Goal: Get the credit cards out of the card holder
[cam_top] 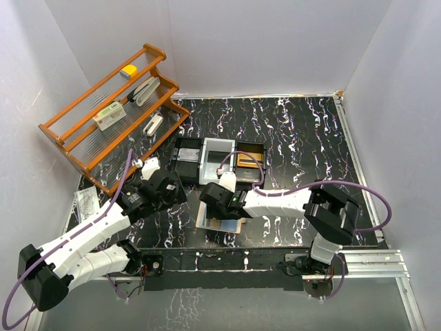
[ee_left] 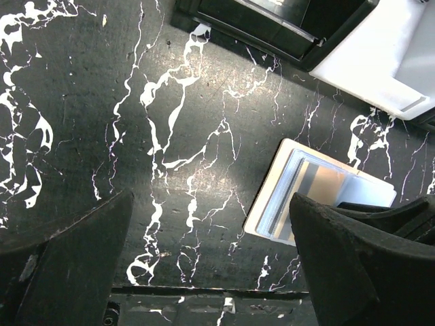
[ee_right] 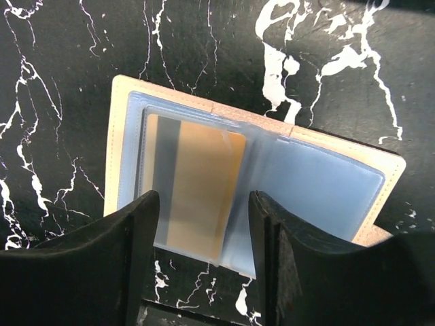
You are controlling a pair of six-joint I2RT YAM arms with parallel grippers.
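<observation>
Since the card (ee_right: 200,163) sits sleeved in the holder (ee_right: 113,149) lying open on the table (ee_right: 61,81), I hang my right gripper (ee_right: 204,200) half-open astride it, holding nothing, ready to pinch it out.

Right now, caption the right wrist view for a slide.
Fingers poised apart above the open card holder, an orange credit card inside its clear sleeve.
</observation>
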